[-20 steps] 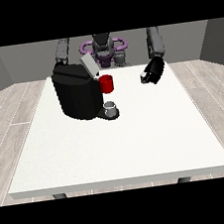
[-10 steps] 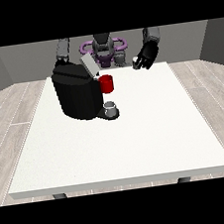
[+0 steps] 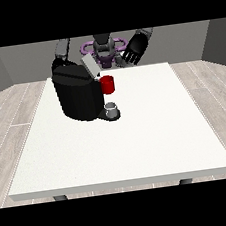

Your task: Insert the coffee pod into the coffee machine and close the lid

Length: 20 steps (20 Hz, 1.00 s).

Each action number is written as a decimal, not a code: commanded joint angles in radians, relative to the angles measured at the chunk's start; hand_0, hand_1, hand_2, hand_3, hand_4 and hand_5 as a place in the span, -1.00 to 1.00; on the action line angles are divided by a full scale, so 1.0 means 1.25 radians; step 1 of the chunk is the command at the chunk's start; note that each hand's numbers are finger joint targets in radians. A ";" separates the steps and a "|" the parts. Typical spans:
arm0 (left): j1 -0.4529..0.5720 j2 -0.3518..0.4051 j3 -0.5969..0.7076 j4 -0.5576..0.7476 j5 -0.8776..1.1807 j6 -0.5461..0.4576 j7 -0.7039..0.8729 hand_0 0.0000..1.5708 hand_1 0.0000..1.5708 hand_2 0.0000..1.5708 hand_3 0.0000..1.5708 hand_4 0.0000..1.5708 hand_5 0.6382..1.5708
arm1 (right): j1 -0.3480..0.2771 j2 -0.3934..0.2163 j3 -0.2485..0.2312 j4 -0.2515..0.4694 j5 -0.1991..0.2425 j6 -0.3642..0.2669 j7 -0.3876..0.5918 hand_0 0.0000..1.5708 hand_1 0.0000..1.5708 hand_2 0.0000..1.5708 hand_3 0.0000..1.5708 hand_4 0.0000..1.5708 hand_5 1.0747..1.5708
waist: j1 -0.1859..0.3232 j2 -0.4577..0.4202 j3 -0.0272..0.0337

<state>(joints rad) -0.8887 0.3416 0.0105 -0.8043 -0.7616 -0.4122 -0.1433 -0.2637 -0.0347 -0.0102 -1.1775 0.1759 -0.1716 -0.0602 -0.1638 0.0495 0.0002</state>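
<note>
From across the surface (image 3: 139,147), the plainest change is at the view's right: the hand at the view's right (image 3: 132,52) has lifted off from over the white top and drawn back toward the robot's shoulder, where a second ago it hung lower and farther from the coffee machine (image 3: 77,92). It is raised now, well apart from the machine, its fingers curled around the white coffee pod.

The hand at the view's left is behind the machine; only the arm shows above the black body, so I cannot tell how its fingers lie.

The machine stands where it stood, and its lid (image 3: 90,66) is tilted up, not shut. A red thing at the machine (image 3: 108,84) sits at its front, and below it a grey thing (image 3: 112,108) rests on the drip platform; that is not the pod, and I see no pod plainly anywhere else on the surface.

To my eye the hand is still carrying the pod toward the machine. With the lid open, the closing step looks undone.
</note>
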 commanded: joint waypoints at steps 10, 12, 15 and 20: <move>-0.189 0.074 0.091 0.034 0.036 -0.040 0.041 0.49 0.49 0.60 0.61 -0.39 1.00 | -0.117 -0.051 -0.045 -0.063 -0.036 0.029 0.051 -1.00 -1.00 -1.00 -1.00 -0.66 1.00 | -0.074 0.114 -0.0002; -0.195 0.031 0.088 0.047 0.024 -0.004 0.093 0.53 0.53 0.61 0.61 -0.38 1.00 | -0.081 -0.007 -0.006 -0.068 -0.012 0.004 0.035 -1.00 -1.00 -1.00 -1.00 -0.76 1.00 | -0.098 0.111 -0.0001; -0.255 0.064 0.104 0.041 0.037 -0.036 0.091 0.56 0.56 0.64 0.58 -0.39 1.00 | -0.125 -0.042 -0.057 -0.031 -0.036 0.012 -0.012 -1.00 -1.00 -1.00 -1.00 -1.00 1.00 | -0.076 0.162 0.0003; -0.245 0.060 0.098 0.074 0.021 -0.010 0.076 0.60 0.60 0.65 0.58 -0.37 1.00 | -0.123 -0.021 -0.022 -0.079 -0.007 -0.012 0.057 -1.00 -1.00 -1.00 -1.00 -0.87 1.00 | -0.107 0.146 -0.0001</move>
<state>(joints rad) -1.1848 0.4179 0.1308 -0.7315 -0.7284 -0.4396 -0.0464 -0.4114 -0.0652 -0.0427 -1.2529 0.1610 -0.1763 -0.0142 -0.2787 0.2284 0.0002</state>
